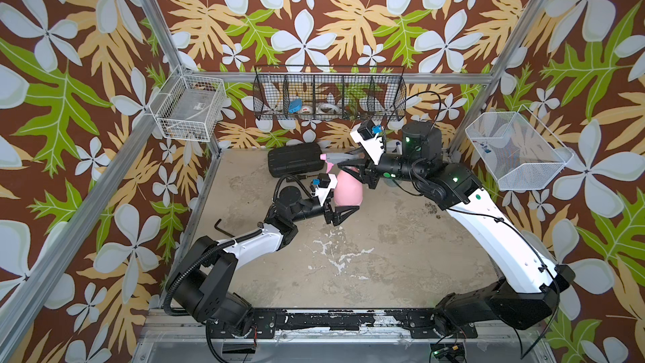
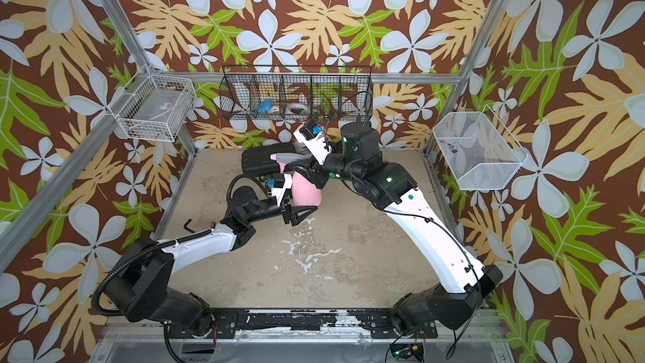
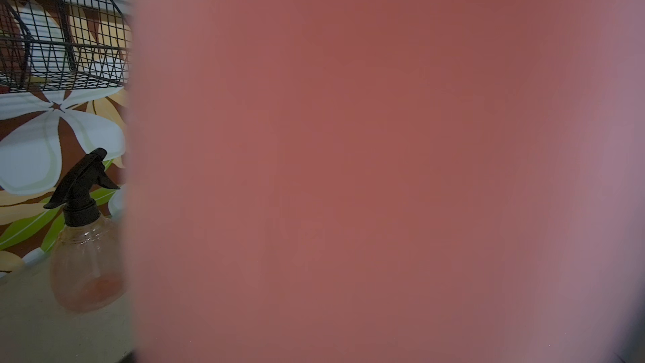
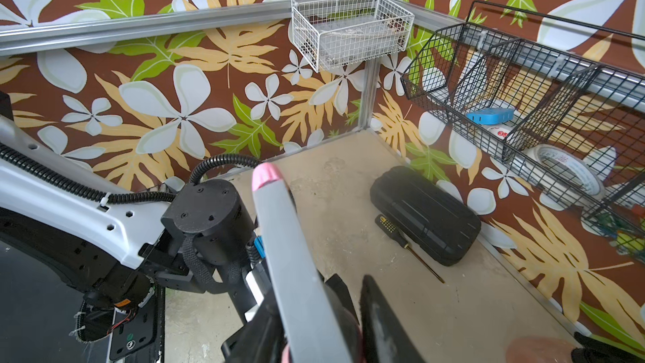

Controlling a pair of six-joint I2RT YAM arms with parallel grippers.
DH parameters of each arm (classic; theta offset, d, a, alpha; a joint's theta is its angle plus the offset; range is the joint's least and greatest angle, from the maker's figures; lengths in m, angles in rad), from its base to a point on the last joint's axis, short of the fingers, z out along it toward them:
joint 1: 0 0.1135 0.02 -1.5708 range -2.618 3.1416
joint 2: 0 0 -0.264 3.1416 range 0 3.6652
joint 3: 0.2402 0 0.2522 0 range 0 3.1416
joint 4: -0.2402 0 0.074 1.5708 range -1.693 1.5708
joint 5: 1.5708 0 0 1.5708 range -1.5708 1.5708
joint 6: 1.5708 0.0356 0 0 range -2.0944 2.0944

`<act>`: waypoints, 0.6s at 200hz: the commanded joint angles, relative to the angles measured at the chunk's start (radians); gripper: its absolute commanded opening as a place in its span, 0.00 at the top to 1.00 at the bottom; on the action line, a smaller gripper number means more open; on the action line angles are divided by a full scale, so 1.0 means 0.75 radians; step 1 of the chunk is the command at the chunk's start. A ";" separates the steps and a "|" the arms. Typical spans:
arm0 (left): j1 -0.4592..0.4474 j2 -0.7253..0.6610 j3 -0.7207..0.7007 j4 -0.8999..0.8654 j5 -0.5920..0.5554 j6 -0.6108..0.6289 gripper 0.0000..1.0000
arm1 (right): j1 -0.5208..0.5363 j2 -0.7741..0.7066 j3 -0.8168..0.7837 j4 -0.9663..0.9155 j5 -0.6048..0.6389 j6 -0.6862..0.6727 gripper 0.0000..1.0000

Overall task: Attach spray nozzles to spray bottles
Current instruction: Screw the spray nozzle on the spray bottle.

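Opaque pink cone-shaped plastic bottle [image 1: 349, 193] is upright in the air above the counter [image 1: 384, 256], grey-and-pink trigger nozzle [image 1: 343, 158] on its neck; right hand [image 1: 356, 170] straddles the collar, likely to twist; left hand [image 1: 352, 208] at the base, likely bracing. Neither grip readable.

In the left wrist view, a blurred pink-red surface [image 3: 384, 169] filled all but the left strip of the frame; no detail on it was legible. It covered the right side of the orange bottle [image 3: 83, 263] at lower left. In the right wrist view, the bottom edge cut off the grey-and-pink nozzle [image 4: 289, 256]. In both top views, the right gripper [image 1: 361, 169] hid the neck of the pink bottle [image 1: 349, 193]; jaw contact could not be determined. The contents of the white basket [image 1: 188, 109] were too small to identify.
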 commanded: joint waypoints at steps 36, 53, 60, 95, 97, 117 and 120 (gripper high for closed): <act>0.007 -0.034 0.001 -0.013 -0.046 0.024 0.51 | 0.000 -0.016 -0.048 0.055 -0.018 0.035 0.78; 0.014 -0.045 -0.004 0.005 -0.049 0.012 0.51 | 0.001 -0.024 -0.064 0.067 -0.009 0.044 0.81; 0.017 -0.050 -0.008 0.020 -0.046 -0.004 0.51 | 0.001 -0.035 -0.080 0.081 0.000 0.050 0.82; 0.035 -0.075 -0.023 0.107 -0.029 -0.072 0.51 | 0.002 -0.121 -0.237 0.279 0.094 0.118 0.92; 0.036 -0.074 -0.024 0.113 -0.028 -0.075 0.51 | 0.002 -0.127 -0.248 0.292 0.098 0.126 0.92; 0.036 -0.067 -0.025 0.153 -0.018 -0.107 0.51 | 0.000 -0.181 -0.355 0.484 0.123 0.232 0.97; 0.036 -0.064 -0.025 0.159 -0.017 -0.112 0.51 | 0.000 -0.188 -0.379 0.518 0.129 0.252 0.98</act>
